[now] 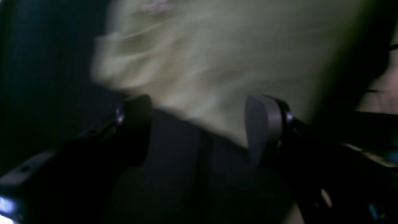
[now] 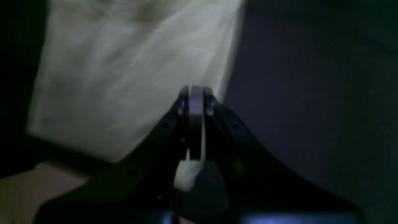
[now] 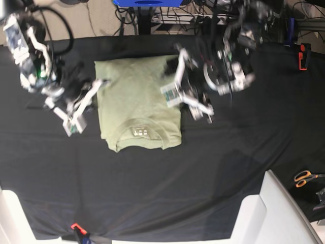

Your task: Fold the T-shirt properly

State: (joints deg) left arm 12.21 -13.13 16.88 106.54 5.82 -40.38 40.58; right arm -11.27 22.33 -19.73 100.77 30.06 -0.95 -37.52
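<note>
The pale sage-green T-shirt (image 3: 137, 104) lies on the black tablecloth (image 3: 213, 162) with its sides folded in and its collar and white label (image 3: 140, 131) toward the near edge. My right gripper (image 2: 196, 102) is shut above the T-shirt's (image 2: 124, 68) side edge, with no cloth between the fingers. In the base view it (image 3: 100, 83) sits at the shirt's upper left edge. My left gripper (image 1: 199, 124) is open and empty over black cloth, just short of the blurred T-shirt (image 1: 217, 56). In the base view it (image 3: 175, 63) is at the shirt's upper right corner.
Orange-handled scissors (image 3: 303, 178) lie at the right edge. A white panel (image 3: 274, 213) covers the near right corner. A red tool (image 3: 303, 55) lies at the far right, and a small red object (image 3: 76, 227) at the near edge. Cables and a blue frame (image 3: 147, 2) are behind the table.
</note>
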